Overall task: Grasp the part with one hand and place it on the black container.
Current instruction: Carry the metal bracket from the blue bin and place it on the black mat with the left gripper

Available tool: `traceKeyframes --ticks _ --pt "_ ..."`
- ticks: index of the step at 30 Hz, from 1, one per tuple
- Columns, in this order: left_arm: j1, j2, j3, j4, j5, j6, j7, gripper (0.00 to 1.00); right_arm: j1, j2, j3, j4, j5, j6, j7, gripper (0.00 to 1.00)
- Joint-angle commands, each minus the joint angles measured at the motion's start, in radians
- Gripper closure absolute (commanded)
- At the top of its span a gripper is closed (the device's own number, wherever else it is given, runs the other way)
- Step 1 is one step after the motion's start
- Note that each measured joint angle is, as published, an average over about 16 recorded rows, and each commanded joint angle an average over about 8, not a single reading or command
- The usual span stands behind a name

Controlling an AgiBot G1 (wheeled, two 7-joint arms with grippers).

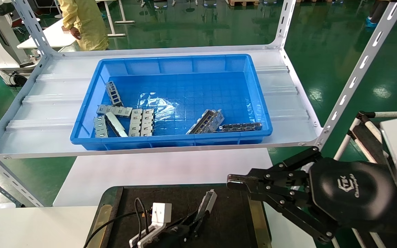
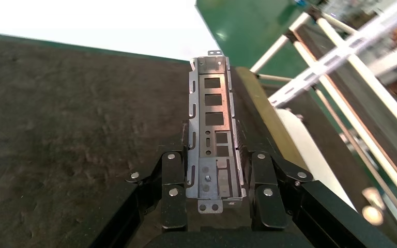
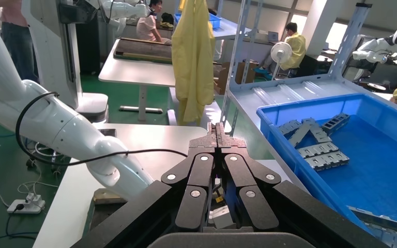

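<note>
The part, a slim grey metal channel with a row of rectangular openings, sits between the fingers of my left gripper, which is shut on it. In the head view the left gripper holds the part tilted over the black container, near the container's right brass strip. I cannot tell whether the part touches the matte black surface. My right gripper is shut and empty, hovering beside the container's far right corner; it also shows in the right wrist view.
A blue plastic bin holding several grey metal pieces stands on the white shelf behind the container. A slanted shelf upright rises at the right. A white table lies between shelf and container. A person in yellow stands far left.
</note>
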State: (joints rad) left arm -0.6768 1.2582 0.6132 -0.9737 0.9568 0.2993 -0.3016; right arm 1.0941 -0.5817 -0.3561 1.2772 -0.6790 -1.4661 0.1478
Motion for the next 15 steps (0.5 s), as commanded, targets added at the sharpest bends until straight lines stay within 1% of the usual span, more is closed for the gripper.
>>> traceKeyframes --ticks 1,9,15 --pt "0.003 0.015 0.016 -0.011 0.008 -0.053 -0.03 1.0 0.0 0.0 0.0 0.0 0.0 0.0 0.0 1.0" --pt "-0.006 0.072 0.062 -0.008 -0.003 -0.214 -0.098 1.0 0.0 0.0 0.0 0.0 0.0 0.0 0.0 1.0" --pt "-0.026 0.09 0.115 0.002 -0.028 -0.307 -0.132 1.0 0.0 0.0 0.0 0.0 0.0 0.0 0.0 1.0"
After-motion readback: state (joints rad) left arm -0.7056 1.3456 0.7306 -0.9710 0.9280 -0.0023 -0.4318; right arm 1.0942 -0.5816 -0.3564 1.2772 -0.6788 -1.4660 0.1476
